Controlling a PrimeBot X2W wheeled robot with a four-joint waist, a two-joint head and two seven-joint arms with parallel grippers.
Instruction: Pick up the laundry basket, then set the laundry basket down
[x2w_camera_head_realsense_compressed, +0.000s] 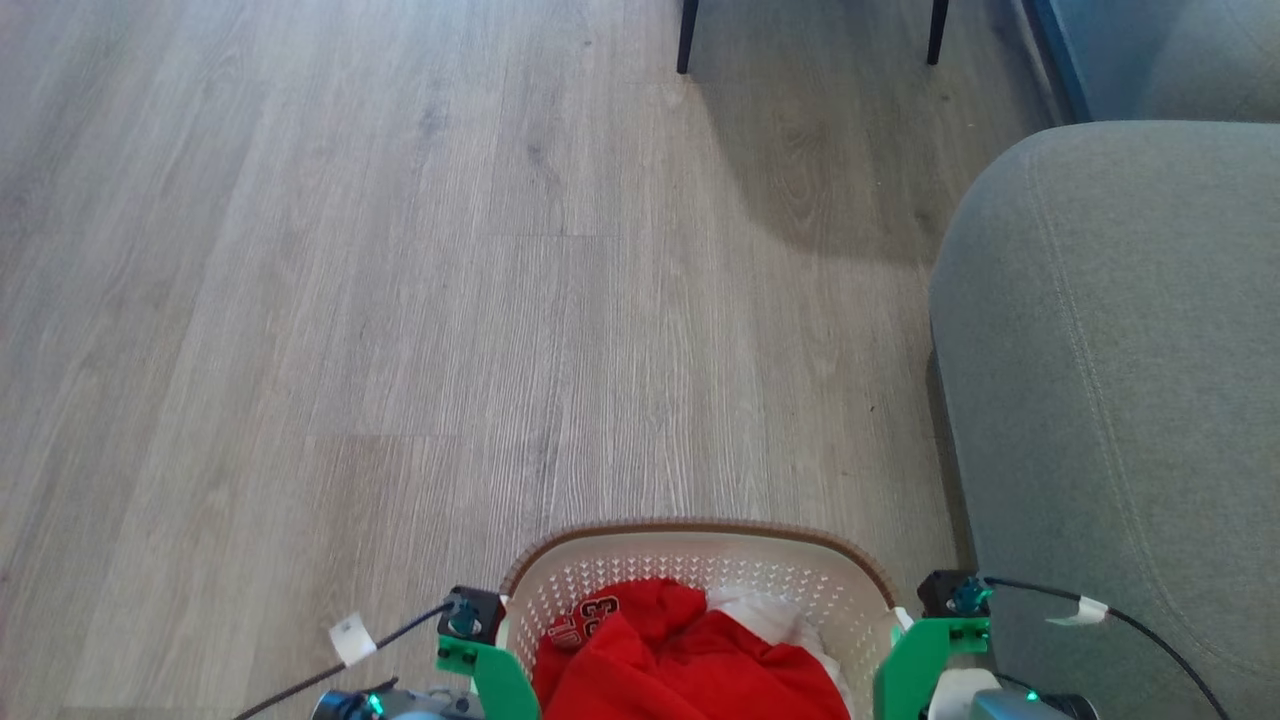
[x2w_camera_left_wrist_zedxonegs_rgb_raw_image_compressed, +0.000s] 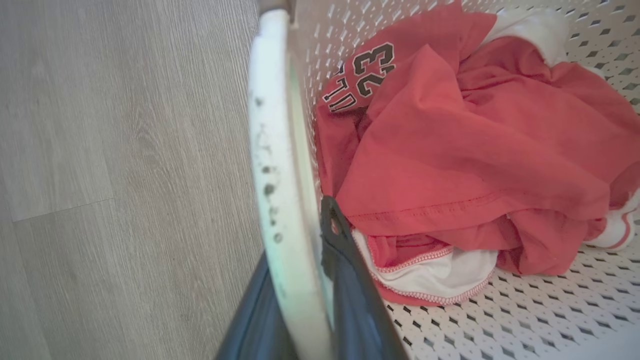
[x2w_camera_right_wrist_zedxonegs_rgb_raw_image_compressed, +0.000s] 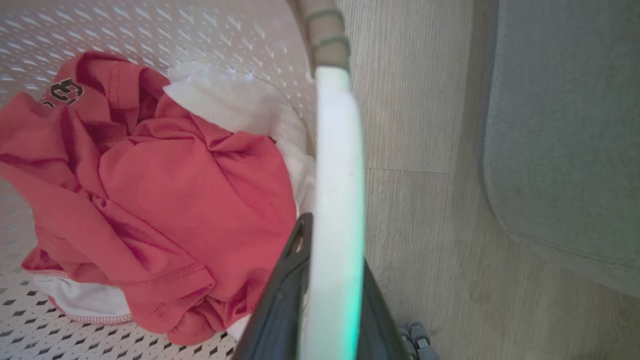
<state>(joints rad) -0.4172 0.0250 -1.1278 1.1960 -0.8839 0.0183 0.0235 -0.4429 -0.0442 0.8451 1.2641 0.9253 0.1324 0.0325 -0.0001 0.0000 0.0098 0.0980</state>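
Observation:
The laundry basket (x2w_camera_head_realsense_compressed: 700, 555), cream-white with perforated walls and a brown rim, sits at the bottom centre of the head view between my two arms. A red jersey (x2w_camera_head_realsense_compressed: 680, 650) with a "23" print and a white garment lie inside it. In the left wrist view, my left gripper (x2w_camera_left_wrist_zedxonegs_rgb_raw_image_compressed: 295, 250) is shut on the basket's white left handle (x2w_camera_left_wrist_zedxonegs_rgb_raw_image_compressed: 272, 125), one dark finger on each side. In the right wrist view, my right gripper (x2w_camera_right_wrist_zedxonegs_rgb_raw_image_compressed: 335, 260) is shut on the white right handle (x2w_camera_right_wrist_zedxonegs_rgb_raw_image_compressed: 337, 150) in the same way. I cannot tell whether the basket rests on the floor or hangs above it.
A grey sofa (x2w_camera_head_realsense_compressed: 1120, 400) stands close on the right, almost touching my right arm. Two dark furniture legs (x2w_camera_head_realsense_compressed: 686, 40) stand at the far top. Pale wood-look floor (x2w_camera_head_realsense_compressed: 350, 300) stretches ahead and to the left.

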